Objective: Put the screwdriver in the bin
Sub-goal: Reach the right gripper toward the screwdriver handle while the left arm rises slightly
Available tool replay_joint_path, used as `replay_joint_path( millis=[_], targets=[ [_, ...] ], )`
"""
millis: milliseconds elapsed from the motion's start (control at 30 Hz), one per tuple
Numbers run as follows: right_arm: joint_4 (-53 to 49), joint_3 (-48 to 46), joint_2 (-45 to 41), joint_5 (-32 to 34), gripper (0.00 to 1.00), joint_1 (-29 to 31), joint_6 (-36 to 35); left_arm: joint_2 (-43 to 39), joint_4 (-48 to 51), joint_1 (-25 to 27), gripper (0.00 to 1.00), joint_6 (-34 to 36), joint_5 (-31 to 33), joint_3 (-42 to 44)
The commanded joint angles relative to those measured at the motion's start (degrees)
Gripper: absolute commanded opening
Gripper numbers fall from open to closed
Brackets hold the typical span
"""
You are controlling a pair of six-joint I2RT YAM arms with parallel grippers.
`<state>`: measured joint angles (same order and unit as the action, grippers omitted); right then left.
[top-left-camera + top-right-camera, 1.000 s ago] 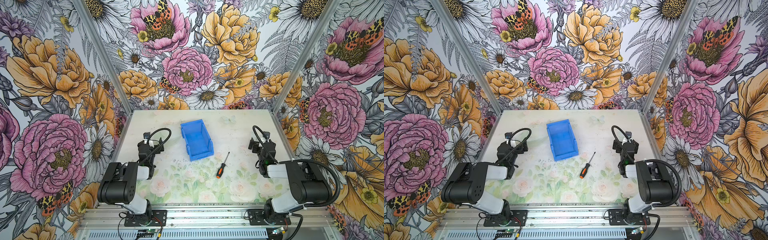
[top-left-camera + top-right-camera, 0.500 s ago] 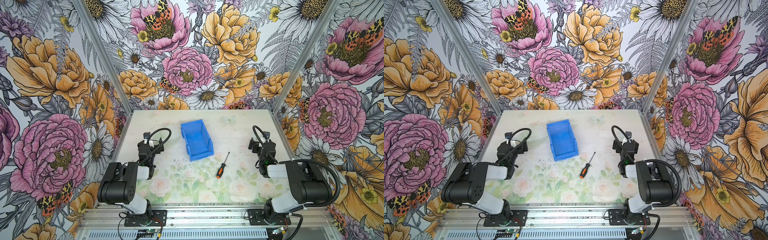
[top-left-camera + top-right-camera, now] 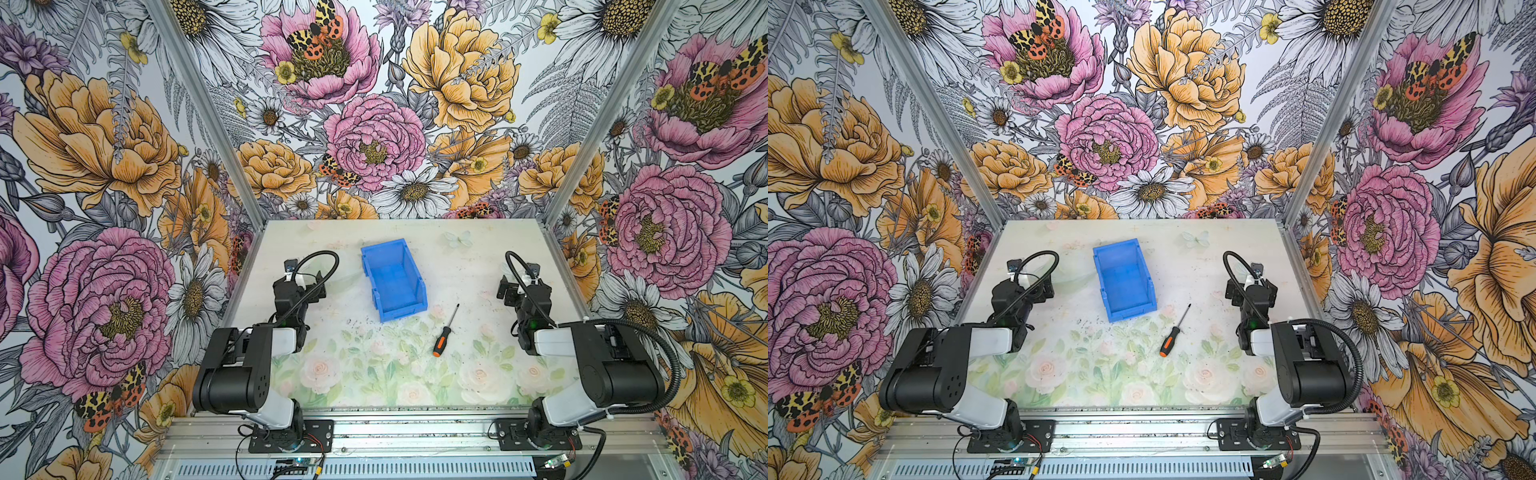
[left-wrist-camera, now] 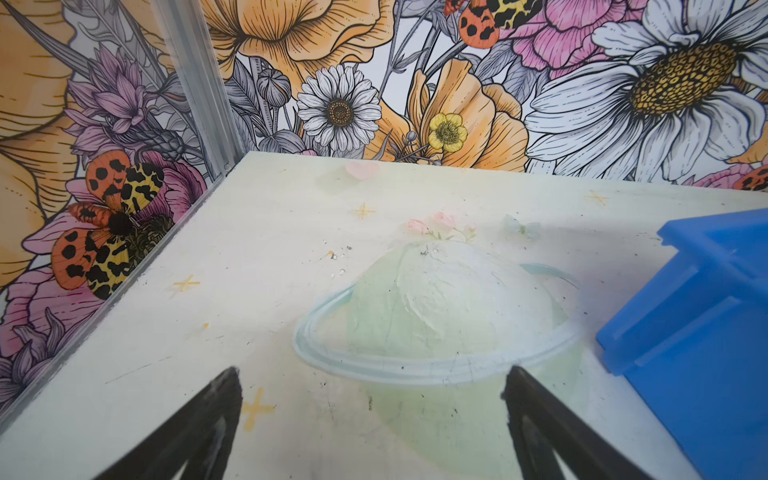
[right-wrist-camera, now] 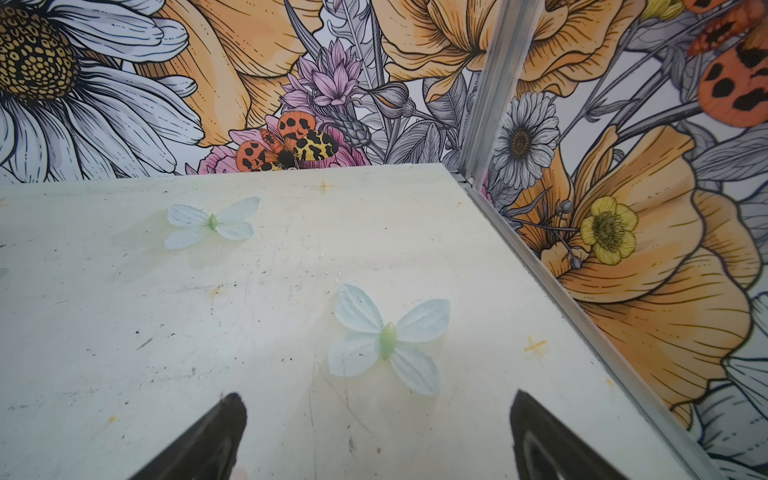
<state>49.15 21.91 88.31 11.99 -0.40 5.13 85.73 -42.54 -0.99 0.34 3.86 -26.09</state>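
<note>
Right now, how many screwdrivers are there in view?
1. The small screwdriver with orange-and-black handle lies flat on the table, just off the near right corner of the bright blue plastic bin, not touching it. The bin holds none; none seems hidden.

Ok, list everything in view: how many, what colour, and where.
bin: one, bright blue, centre-back of the table, empty
screwdriver: one, orange-and-black handle, dark shaft, on the table near-right of the bin, not touching
table: one, pale faded floral print, booth floor
walls: three, floral wallpaper, around the table
rail: one, silver, near edge
left arm: one, black and white, left side
right arm: one, black and white, right side
left end effector: one, black, open, over bare table beside the bin
right end effector: one, black, open, over bare table
</note>
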Motion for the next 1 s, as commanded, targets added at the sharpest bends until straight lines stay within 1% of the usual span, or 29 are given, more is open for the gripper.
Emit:
replay_joint_path(
  millis=[0,100,267,333,433,500,567,667,733,800,967],
  targets=[
    [2.1,-0.3,-0.6,0.6,1.00,0.3,0.7,-3.8,8.3,0.0,0.99,-1.5,1.0,-2.5],
    [-3.7,1.9,-2.7,0.9,0.99,0.4,1.0,-7.6,14.1,0.3,0.99,-3.3,2.1,-2.6],
    [-17.3,6.8,-7.2,0.9,1.00,0.5,1.2,-16.5,23.8,1.7,0.99,-6.1,3.7,-2.3],
    [-24.9,9.3,-8.7,1.8,1.00,1.2,1.6,-20.4,29.8,2.5,0.99,-7.3,5.1,-3.5],
    [-38.8,15.3,-10.1,5.4,0.99,2.9,3.4,-25.5,41.8,2.9,0.99,-8.8,7.5,-8.2],
    [-49.6,20.6,-9.6,7.0,1.00,4.5,5.0,-28.1,48.8,2.8,0.99,-9.9,9.1,-11.5],
    [-56.9,24.2,-9.0,8.0,0.99,6.4,6.1,-30.0,53.6,2.8,0.99,-10.9,10.0,-13.8],
    [-63.3,27.0,-9.7,8.4,0.99,10.1,8.1,-31.8,57.4,2.2,0.99,-11.5,8.6,-15.3],
    [-66.7,28.4,-10.5,9.4,1.00,13.0,10.1,-32.3,58.5,1.9,0.99,-12.6,5.5,-15.7],
    [-71.4,30.6,-11.0,10.7,0.99,15.2,13.6,-32.0,60.7,1.8,0.99,-13.3,3.2,-17.0],
    [-81.5,34.5,-11.2,9.9,0.99,18.7,23.2,-30.8,67.7,2.1,0.99,-14.0,-0.8,-20.1]
  ],
)
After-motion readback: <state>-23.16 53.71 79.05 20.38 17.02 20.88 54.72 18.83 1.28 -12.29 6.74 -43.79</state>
